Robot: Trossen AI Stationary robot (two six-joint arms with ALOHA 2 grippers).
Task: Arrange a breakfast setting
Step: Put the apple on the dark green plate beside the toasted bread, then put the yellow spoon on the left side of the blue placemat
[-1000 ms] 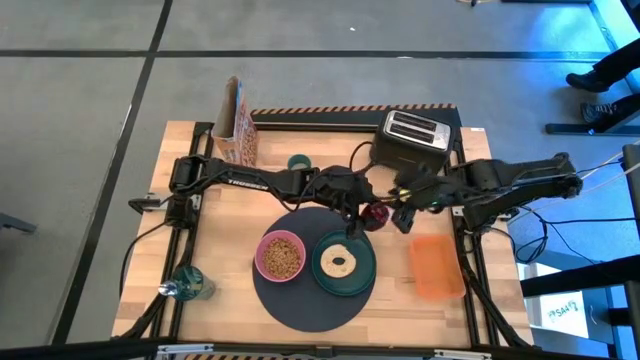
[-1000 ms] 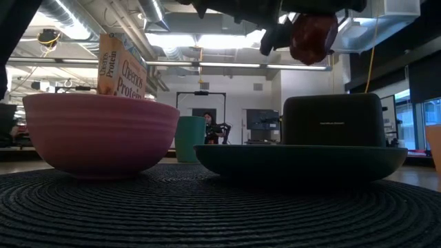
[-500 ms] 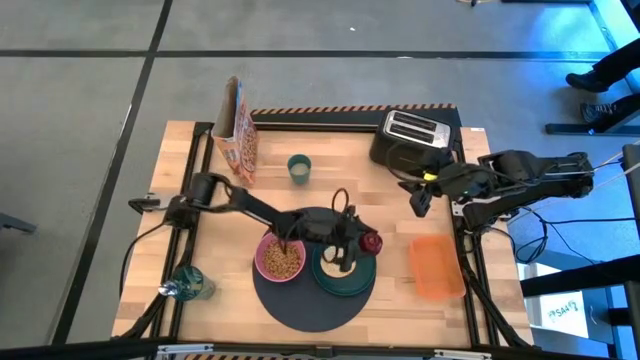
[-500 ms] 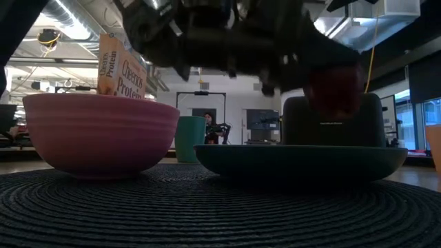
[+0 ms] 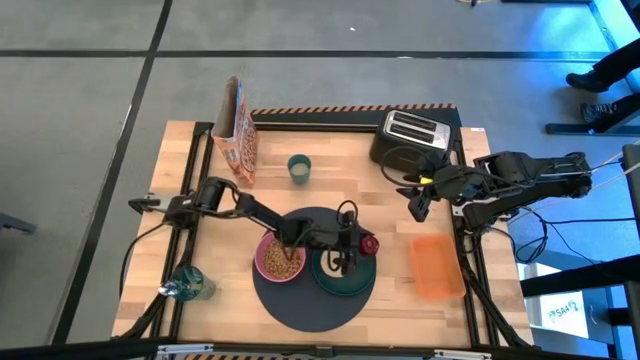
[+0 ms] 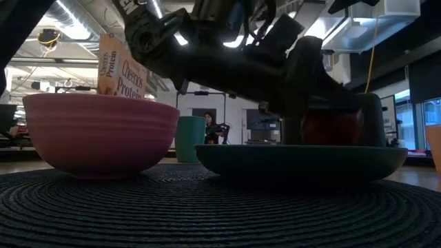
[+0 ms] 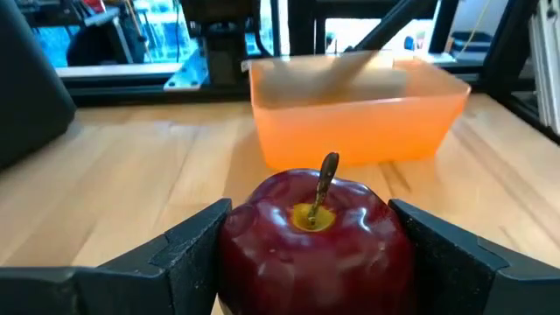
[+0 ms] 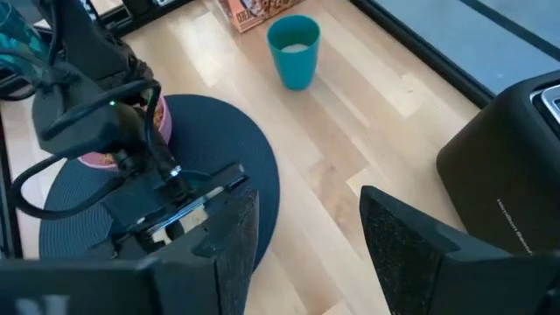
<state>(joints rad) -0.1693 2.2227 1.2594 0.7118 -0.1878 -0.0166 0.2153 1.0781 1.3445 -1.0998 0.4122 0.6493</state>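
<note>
Your left gripper (image 5: pixel 362 246) dropped, pinching the apple (image 7: pixel 315 236) down to the dark-green plate (image 6: pixel 300 162). The right gripper (image 8: pixel 297 236) backed off, fingers spread. Release looked next.

The apple (image 7: pixel 315 241) is deep glossy red with a brown stem and a yellowish hollow round it, set between black fingers (image 7: pixel 179 262). Behind it the tray (image 7: pixel 354 118) is translucent orange. The tabletop (image 5: pixel 340 170) is pale blond wood in planks, with a black-and-orange striped strip along its far edge. The mat (image 5: pixel 290 305) is dark grey — ribbed in concentric rings. The bowl (image 6: pixel 100 134) is pink, its cereal (image 5: pixel 281 259) tan-brown. The plate (image 6: pixel 300 162) is dark green, the cup (image 8: pixel 294 51) teal. The toaster (image 5: pixel 413 135) is black, the cereal box (image 5: pixel 237 128) orange and speckled. Both arms are black — the floor (image 5: pixel 80 120) grey with dark lines.
</note>
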